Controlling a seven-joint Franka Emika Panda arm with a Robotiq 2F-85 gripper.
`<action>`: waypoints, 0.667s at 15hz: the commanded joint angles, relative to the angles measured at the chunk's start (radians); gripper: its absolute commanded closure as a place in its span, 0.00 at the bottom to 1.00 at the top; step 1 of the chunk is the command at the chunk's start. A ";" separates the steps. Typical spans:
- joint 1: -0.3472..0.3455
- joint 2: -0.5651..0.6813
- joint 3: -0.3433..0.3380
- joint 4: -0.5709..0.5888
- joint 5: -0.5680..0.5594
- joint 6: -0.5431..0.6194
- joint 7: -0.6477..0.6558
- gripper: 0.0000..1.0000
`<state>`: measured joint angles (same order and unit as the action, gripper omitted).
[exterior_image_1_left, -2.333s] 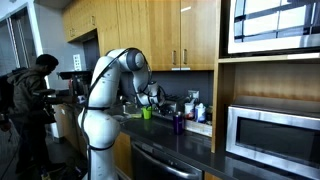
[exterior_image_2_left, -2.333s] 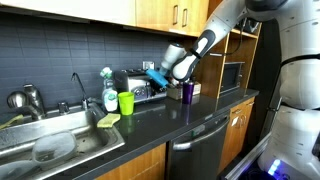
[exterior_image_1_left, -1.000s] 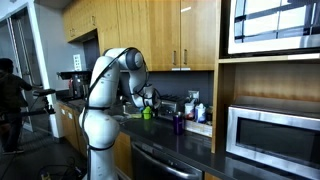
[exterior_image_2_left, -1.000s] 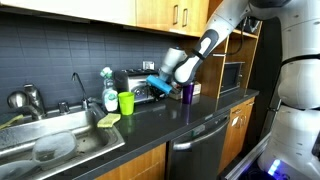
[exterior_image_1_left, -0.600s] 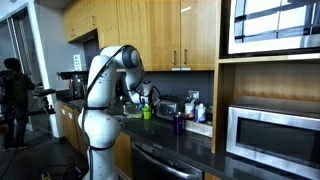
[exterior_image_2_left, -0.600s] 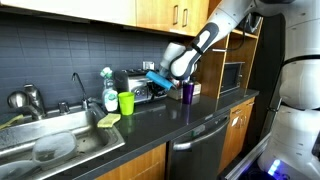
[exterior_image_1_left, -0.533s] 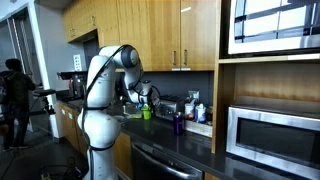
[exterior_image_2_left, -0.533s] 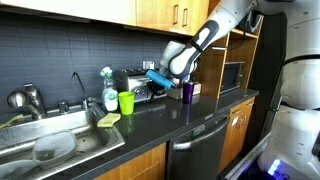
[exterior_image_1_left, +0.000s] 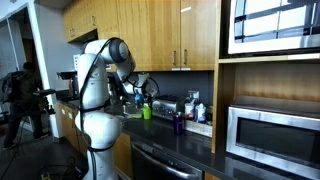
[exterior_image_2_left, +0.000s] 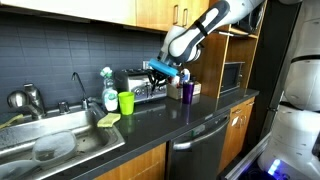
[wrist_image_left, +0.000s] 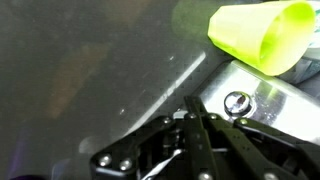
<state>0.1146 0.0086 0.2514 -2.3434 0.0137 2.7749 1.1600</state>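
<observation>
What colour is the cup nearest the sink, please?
The cup is lime green; the wrist view shows it best.

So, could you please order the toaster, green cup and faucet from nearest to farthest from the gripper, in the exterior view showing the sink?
1. toaster, just behind the gripper.
2. green cup, standing between toaster and sink.
3. faucet, behind the sink.

steel sink, curved faucet, microwave
</observation>
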 joint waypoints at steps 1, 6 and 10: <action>0.032 -0.075 -0.022 -0.007 -0.003 -0.049 0.002 1.00; 0.041 -0.071 0.002 0.042 -0.066 -0.083 0.089 1.00; 0.049 -0.050 0.016 0.085 -0.147 -0.093 0.201 1.00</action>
<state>0.1526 -0.0545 0.2628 -2.3014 -0.0723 2.7162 1.2693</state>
